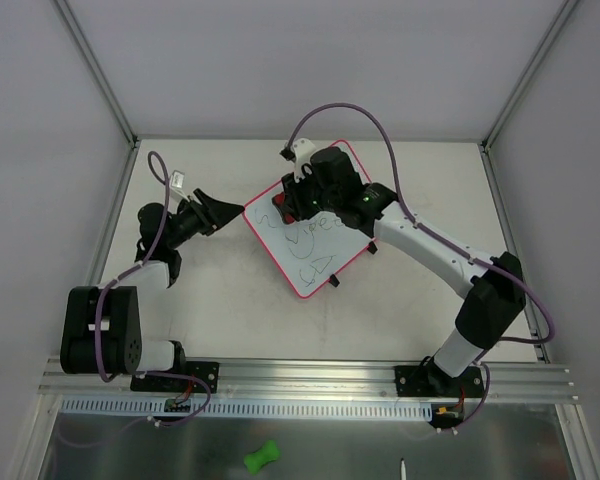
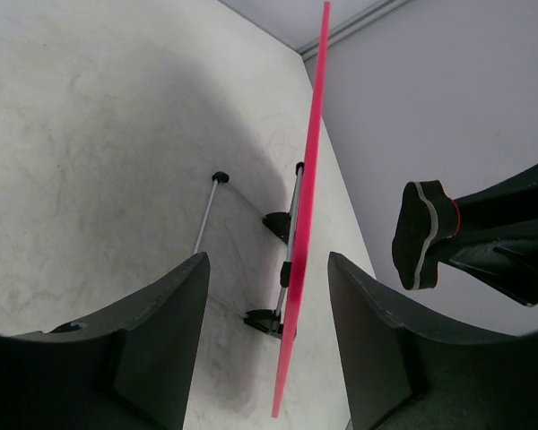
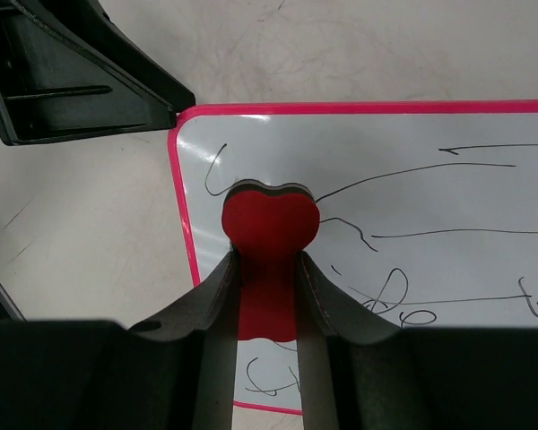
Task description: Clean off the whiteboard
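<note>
The whiteboard [image 1: 315,250] lies tilted at mid-table, red-pink framed, with black scribbles over its face. My right gripper [image 1: 298,200] is shut on a red bone-shaped eraser [image 3: 269,219] over the board's left corner [image 3: 197,143]. In the left wrist view the eraser [image 2: 421,235] stands a little off the board's face. My left gripper [image 1: 228,216] is open. Its jaws straddle the board's edge [image 2: 305,206] without touching it.
The board rests on thin metal rods with black feet [image 2: 271,318], raised off the table [image 1: 210,300]. Black clips [image 1: 372,247] sit on its right edge. A green bone-shaped thing [image 1: 262,457] lies below the front rail [image 1: 300,378]. Frame posts [image 1: 100,70] stand at the back corners.
</note>
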